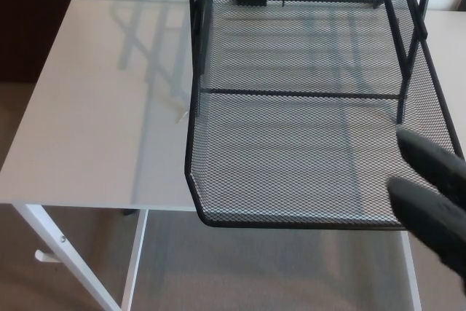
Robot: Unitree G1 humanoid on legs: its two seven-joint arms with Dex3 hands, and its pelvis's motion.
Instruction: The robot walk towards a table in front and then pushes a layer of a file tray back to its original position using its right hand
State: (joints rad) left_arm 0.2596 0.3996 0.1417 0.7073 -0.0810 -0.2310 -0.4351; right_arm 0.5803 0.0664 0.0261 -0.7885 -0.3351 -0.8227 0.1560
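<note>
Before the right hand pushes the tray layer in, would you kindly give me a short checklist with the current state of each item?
1. Pulled-out mesh layer overhangs the table's front edge, so it needs pushing: ok.
2. Right hand is up at the layer's front right corner: ok.
3. Hand touching the front rim: cannot tell, blurred.
4. Layer is empty, nothing to snag: ok.
5. Rack frame upright behind, path back clear: ok.
6. Left hand out of the way: ok, not in view.
</note>
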